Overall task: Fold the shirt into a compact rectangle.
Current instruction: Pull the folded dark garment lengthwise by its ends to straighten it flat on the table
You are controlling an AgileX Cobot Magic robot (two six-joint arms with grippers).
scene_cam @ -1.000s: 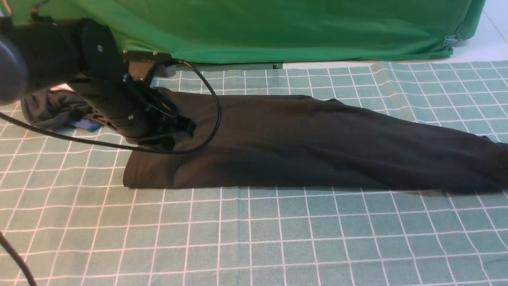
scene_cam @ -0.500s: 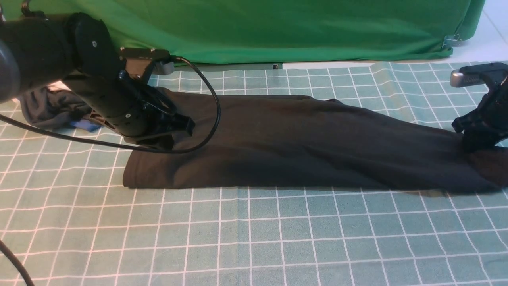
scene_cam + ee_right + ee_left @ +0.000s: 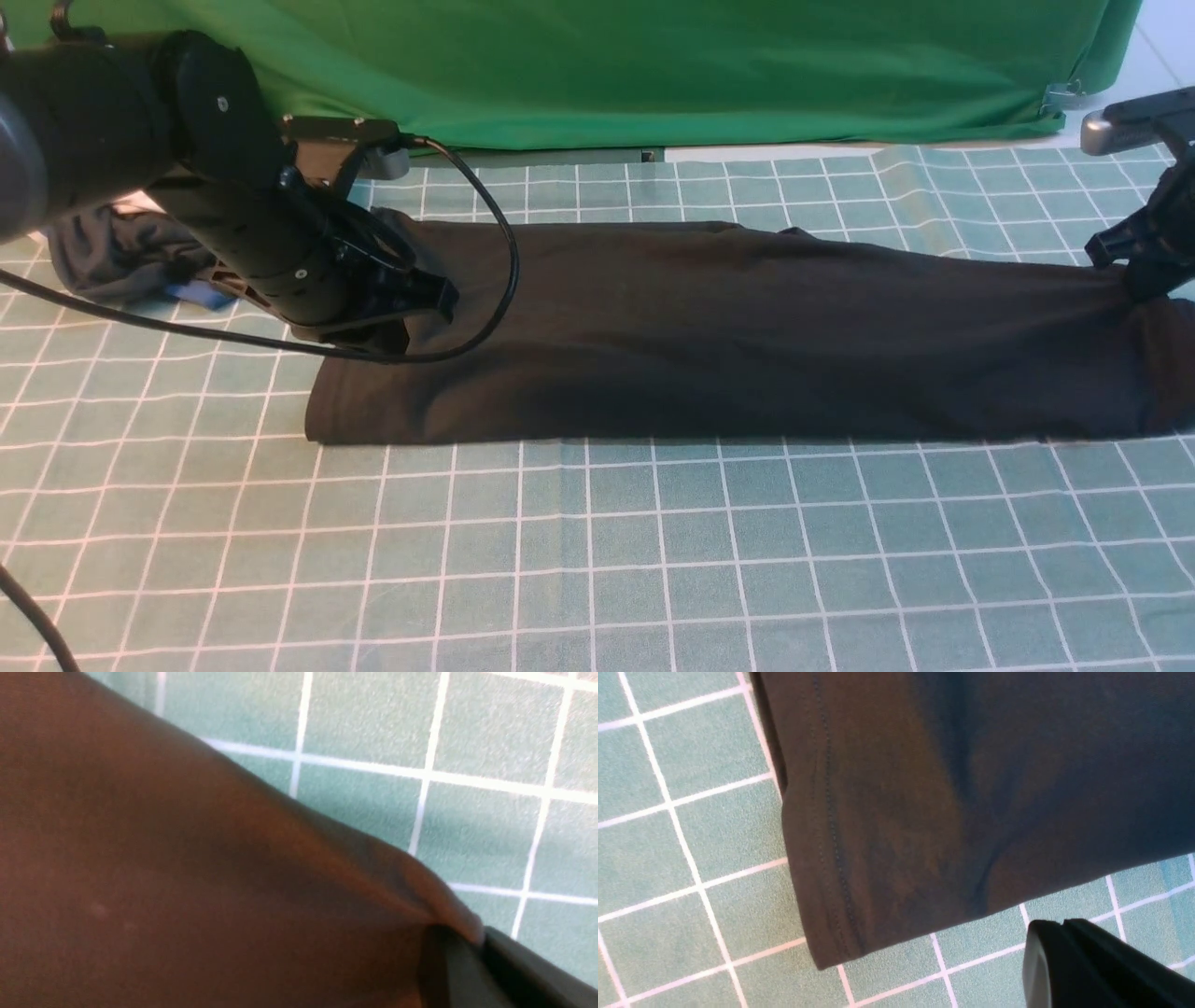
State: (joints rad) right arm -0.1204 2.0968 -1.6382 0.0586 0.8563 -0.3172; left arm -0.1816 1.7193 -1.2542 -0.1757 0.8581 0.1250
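The black shirt point(image 3: 728, 336) lies folded into a long strip across the checked tablecloth, its print and neck label hidden. My left gripper point(image 3: 434, 297) hovers over the strip's left end. In the left wrist view its fingers point(image 3: 1062, 926) are shut together with nothing between them, just off the shirt's stitched hem point(image 3: 831, 849). My right gripper point(image 3: 1141, 280) is at the strip's far right end, shut on a pinch of the shirt's edge. In the right wrist view the fabric point(image 3: 140, 858) bunches into the closed fingertips point(image 3: 476, 940).
A heap of dark grey and blue clothes point(image 3: 112, 252) lies at the back left behind my left arm. A green backdrop point(image 3: 653, 65) hangs along the table's far edge. The left arm's cable point(image 3: 509, 261) loops over the shirt. The checked cloth point(image 3: 597, 560) covers the table.
My right gripper came into view at the right end, took hold of the shirt and drew it rightward and back; the strip straightened and its left edge slid slightly right. The left arm rose a little.
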